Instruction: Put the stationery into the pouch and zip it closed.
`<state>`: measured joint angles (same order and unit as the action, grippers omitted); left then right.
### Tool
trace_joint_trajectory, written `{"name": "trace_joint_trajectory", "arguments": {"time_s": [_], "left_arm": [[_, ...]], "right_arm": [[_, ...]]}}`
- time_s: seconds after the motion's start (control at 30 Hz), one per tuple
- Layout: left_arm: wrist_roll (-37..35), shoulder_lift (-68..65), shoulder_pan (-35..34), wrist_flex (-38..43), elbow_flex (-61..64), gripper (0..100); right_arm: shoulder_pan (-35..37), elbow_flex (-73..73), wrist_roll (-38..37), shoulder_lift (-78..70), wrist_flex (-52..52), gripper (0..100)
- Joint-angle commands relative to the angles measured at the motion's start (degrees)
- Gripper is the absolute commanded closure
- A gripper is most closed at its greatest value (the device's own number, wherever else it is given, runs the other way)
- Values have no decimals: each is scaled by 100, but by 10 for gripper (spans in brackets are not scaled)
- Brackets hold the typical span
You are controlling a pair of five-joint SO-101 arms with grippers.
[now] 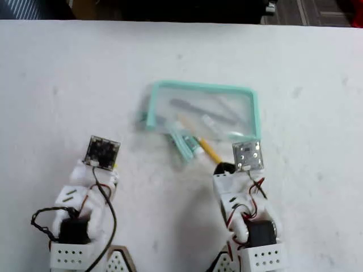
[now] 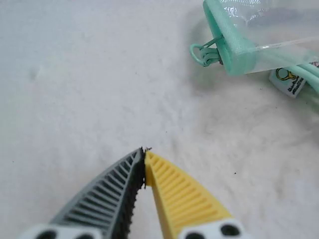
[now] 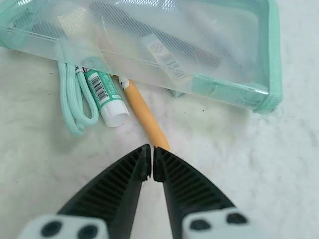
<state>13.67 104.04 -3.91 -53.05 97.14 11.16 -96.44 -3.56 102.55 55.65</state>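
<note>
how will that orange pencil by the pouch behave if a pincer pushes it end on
Probably stiff: the pencil is a straight thin stick, so an end push from the right pincer should slide it toward the pouch rather than bend it. It looks round, so an off-centre nudge may roll it aside. The pouch looks soft, so its edge might give or snag.

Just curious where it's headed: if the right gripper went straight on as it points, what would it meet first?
Probably the orange wooden pencil lying just ahead of the right gripper; height unclear.
</note>
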Motion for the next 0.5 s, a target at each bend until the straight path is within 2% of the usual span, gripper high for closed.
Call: {"name": "trace_joint_trajectory", "arguments": {"time_s": [0.0,0.27,0.47], "left_arm": [[53,66,-31,-9,-18,976],[53,66,-31,-9,-18,976],[62,66,-31,-9,-18,976]], "right_arm": [[31,-44,-9,48,119,981],[-40,-44,-18,57,136,981],[-664,62,-123,75,92,981]]}}
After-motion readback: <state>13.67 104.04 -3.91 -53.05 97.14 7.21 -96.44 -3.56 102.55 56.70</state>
